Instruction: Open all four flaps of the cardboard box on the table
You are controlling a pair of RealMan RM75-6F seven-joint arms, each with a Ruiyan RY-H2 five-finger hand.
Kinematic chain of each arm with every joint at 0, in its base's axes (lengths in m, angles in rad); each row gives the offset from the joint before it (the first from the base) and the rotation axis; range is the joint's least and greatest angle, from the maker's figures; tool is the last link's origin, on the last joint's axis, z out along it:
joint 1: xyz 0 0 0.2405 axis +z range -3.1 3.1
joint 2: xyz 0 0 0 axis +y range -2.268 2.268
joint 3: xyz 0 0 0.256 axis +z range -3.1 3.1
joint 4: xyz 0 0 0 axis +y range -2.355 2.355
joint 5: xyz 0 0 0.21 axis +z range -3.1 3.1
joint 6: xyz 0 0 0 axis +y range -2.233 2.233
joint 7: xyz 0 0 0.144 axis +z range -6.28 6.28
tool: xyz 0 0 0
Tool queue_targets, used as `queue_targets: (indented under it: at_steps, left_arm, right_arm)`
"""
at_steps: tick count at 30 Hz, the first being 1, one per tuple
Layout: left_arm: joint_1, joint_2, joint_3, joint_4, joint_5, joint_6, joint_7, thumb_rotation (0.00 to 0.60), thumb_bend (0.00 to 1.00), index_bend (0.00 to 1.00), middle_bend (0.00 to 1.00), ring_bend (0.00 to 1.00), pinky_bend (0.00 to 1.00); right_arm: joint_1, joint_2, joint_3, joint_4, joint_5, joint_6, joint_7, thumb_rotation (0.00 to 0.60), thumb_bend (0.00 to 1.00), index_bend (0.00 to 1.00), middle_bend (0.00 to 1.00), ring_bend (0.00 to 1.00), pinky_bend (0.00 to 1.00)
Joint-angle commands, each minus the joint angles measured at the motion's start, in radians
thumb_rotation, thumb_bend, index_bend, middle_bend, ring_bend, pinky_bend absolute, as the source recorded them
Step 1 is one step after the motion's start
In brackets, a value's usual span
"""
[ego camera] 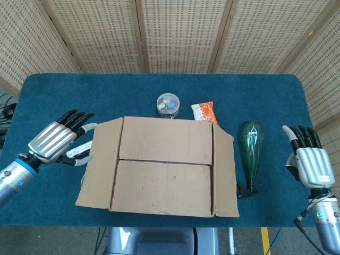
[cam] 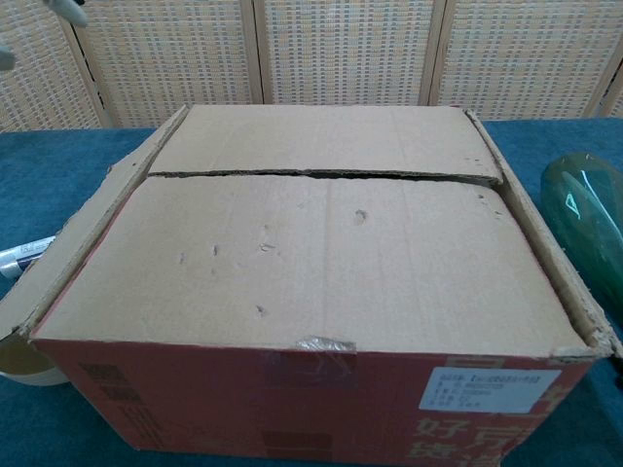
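The cardboard box [ego camera: 166, 164] stands mid-table with its two long top flaps [cam: 321, 253] lying flat and closed, a seam between them. Its left side flap [ego camera: 100, 163] is folded outward and slopes down; the right side flap [ego camera: 224, 170] also leans outward. My left hand [ego camera: 56, 141] is open beside the left flap, fingers stretched toward its edge, holding nothing; whether they touch it is unclear. At the table's right edge my right hand [ego camera: 311, 162] is open and empty, away from the box. The chest view shows the box [cam: 321, 389] close up, and pale fingertips [cam: 68, 10] at the top left.
A green glass bottle [ego camera: 251, 150] lies right of the box. Behind the box stand a clear round tub [ego camera: 168, 104] and an orange packet [ego camera: 205, 112]. A white tube [ego camera: 79, 151] lies under my left hand, and a tape roll [cam: 19, 362] sits by the box's left corner.
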Motion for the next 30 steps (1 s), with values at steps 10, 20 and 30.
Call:
queue_targets:
  at_steps: [10,20,30]
  left_arm:
    - [-0.073,-0.273,-0.029,-0.03,-0.203,0.075,0.336,0.5,0.25,0.0,0.0,0.0,0.0]
    - [-0.125,-0.387,-0.029,-0.029,-0.326,0.089,0.437,0.513,0.25,0.0,0.0,0.0,0.0]
    - [-0.154,-0.419,-0.024,-0.035,-0.376,0.089,0.432,0.513,0.25,0.0,0.0,0.0,0.0]
  right_arm:
    - [0.015,-0.023,-0.013,0.013,-0.008,-0.031,-0.025,0.6,1.0,0.06,0.12,0.0,0.03]
    - [0.02,-0.07,-0.018,0.041,-0.022,-0.021,-0.046,0.6,0.98,0.06,0.11,0.0,0.01]
    - [0.014,-0.13,-0.018,0.078,-0.03,0.007,-0.056,0.6,0.98,0.06,0.1,0.0,0.0]
